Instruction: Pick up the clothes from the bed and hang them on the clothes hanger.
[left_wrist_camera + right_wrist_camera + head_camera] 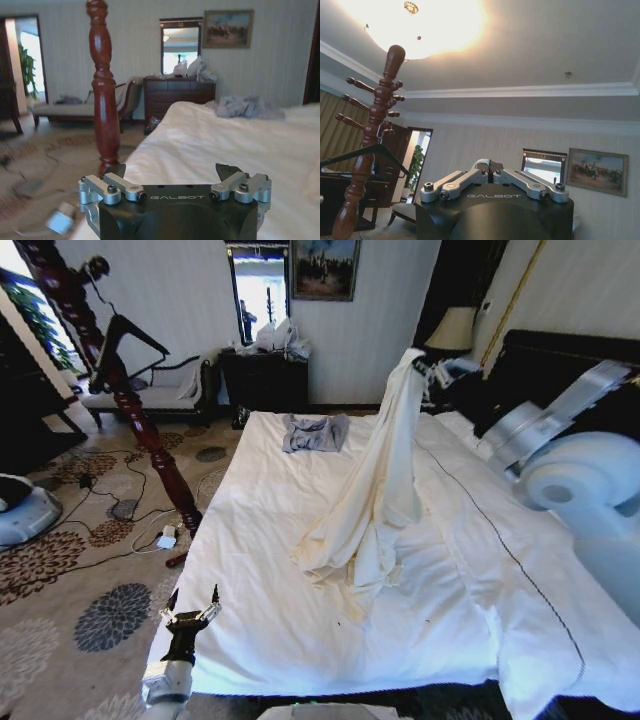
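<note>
Far left, your black clothes hanger (128, 335) hangs on the turned reddish wooden post (130, 405), rigid and slim, and your left claw (190, 612) sits released and idle by the bed's near-left corner. Mid-bed, the cream shirt (375, 490) is lifted into a tall limp drape, its lower folds pooled on the smooth white bed (300, 630); judge it thin, light and floppy, best held at the collar or shoulder. At its top, your right claw (425, 362) is clenched, grasping the shirt.
</note>
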Tool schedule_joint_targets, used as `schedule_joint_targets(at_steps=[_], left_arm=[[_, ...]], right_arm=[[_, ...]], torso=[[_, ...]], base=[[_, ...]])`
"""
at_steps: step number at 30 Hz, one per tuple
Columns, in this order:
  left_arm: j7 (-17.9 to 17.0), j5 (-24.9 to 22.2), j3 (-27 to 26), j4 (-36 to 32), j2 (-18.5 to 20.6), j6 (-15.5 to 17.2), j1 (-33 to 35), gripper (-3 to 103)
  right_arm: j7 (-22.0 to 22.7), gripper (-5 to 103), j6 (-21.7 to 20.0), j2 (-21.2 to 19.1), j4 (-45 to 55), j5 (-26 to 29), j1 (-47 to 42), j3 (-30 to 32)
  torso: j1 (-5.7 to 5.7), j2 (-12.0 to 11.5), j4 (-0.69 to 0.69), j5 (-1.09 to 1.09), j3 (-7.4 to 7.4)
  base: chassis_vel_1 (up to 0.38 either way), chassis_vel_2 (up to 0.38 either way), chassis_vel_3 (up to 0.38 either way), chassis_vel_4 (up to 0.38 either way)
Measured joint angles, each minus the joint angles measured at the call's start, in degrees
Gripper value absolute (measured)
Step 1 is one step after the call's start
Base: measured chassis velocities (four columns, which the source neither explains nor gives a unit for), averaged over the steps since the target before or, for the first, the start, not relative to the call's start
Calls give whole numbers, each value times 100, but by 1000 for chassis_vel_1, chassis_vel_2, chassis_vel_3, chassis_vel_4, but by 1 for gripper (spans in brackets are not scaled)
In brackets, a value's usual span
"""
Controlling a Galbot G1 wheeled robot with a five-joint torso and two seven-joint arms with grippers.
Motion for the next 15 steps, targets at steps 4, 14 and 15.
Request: schedule_joint_targets(at_steps=[4,14,15], left_arm=[[274,-1065,211,-61,38,177,-164,100],[336,-2897,844,426,214,1494,-1627,100],[334,-2940,919,582,232,1610,-1848,100]], right_arm=[[-37,0,45,-6,26,3,98,-79],[-244,0,267,-91,-312,280,590,-204],[-279,0,305,-118,-350,312,640,-246]], torso=[[0,0,0,1,0],[0,0,-2,-1,1],[0,0,-3,-1,0]], base=[[0,0,0,0],[0,0,0,0],[0,0,0,0]])
